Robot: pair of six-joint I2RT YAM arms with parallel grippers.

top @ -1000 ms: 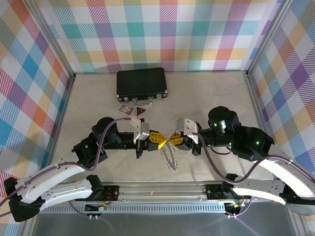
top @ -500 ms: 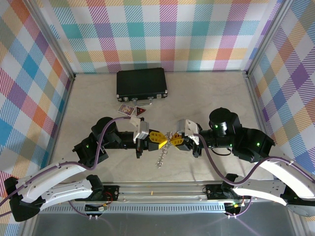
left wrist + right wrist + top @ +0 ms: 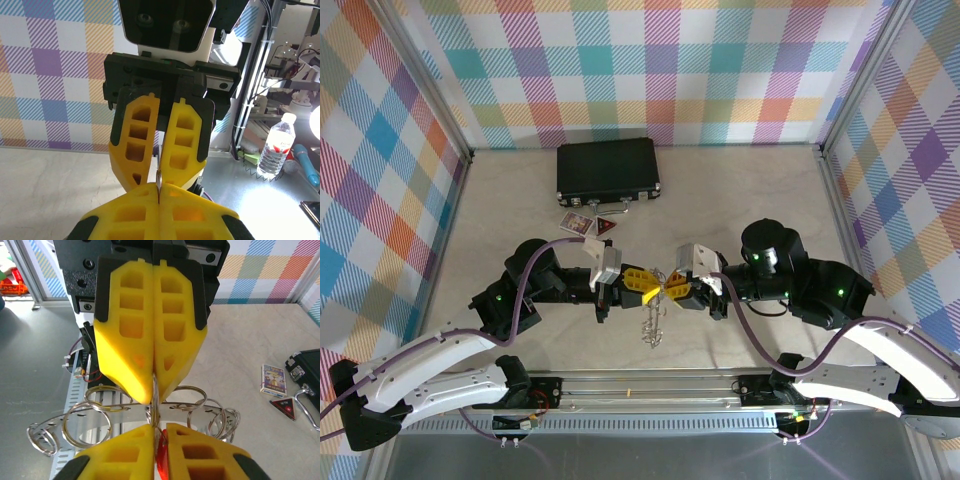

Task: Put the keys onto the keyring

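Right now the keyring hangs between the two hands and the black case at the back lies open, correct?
No: the black case is shut, as the top view shows. The keyring does hang between the left hand and right hand.

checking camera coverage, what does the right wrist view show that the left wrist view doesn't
Right wrist: the keyring's wire loops, the keys' red tag between the right gripper's fingers, a card box, a red triangular card and the black case's corner. Left wrist: a water bottle off to the right. Both: the two grippers' yellow fingers meeting tip to tip, the left gripper shut on thin metal.
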